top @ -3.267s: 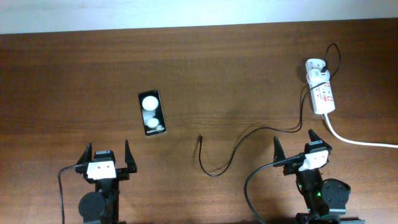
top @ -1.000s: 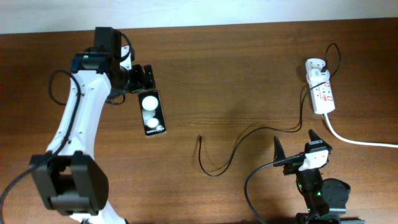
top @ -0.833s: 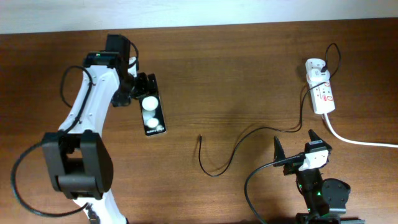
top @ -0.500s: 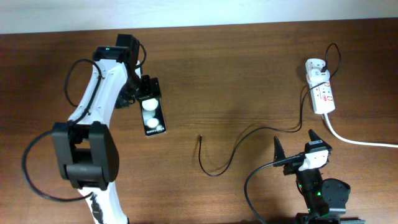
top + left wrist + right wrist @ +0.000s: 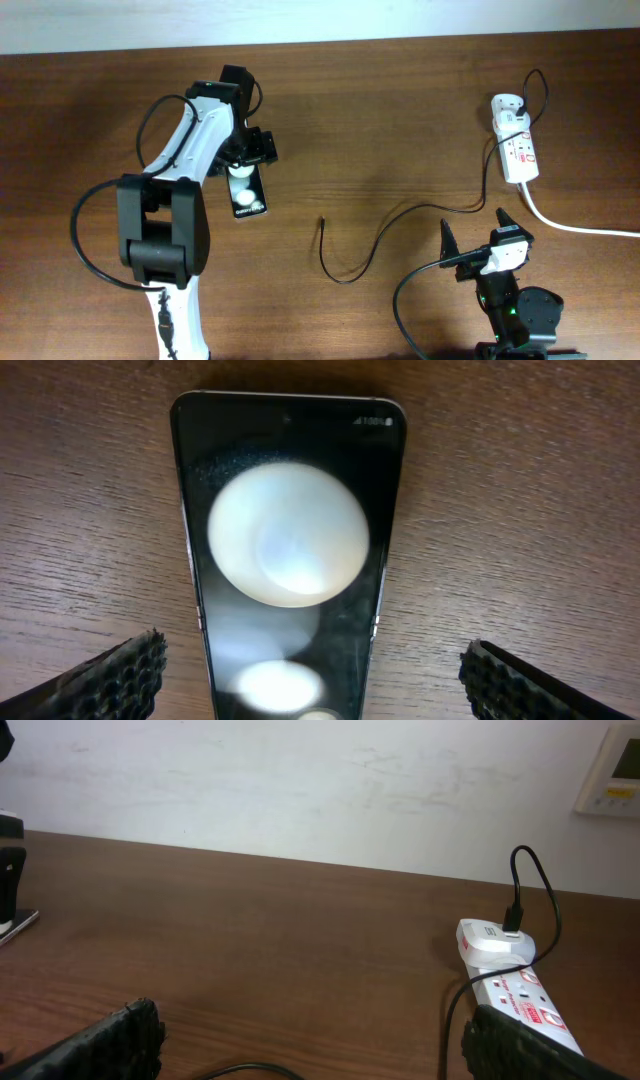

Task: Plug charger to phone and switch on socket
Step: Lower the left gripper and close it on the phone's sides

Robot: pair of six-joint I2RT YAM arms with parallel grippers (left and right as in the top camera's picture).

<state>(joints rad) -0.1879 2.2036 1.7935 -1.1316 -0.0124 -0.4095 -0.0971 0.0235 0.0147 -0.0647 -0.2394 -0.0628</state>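
Observation:
The phone (image 5: 247,196) lies flat on the wooden table, left of centre; its face with white round spots fills the left wrist view (image 5: 290,560). My left gripper (image 5: 250,155) is open over the phone's far end, its fingers (image 5: 310,690) wide apart on either side of it and not touching. The charger cable's tip (image 5: 322,221) lies loose mid-table; the cable (image 5: 400,215) curves right to the white plug adapter (image 5: 508,108) on the socket (image 5: 521,155). My right gripper (image 5: 481,238) is open and empty near the front edge, with the socket (image 5: 525,1005) ahead of it.
The socket's thick white cord (image 5: 575,227) runs off the right edge. The table's back edge meets a white wall (image 5: 300,780). The charger cable loops at the adapter (image 5: 530,880).
My left arm has swung right, from beside the phone's far left corner to over its far end. The phone, cable and right arm have not moved.

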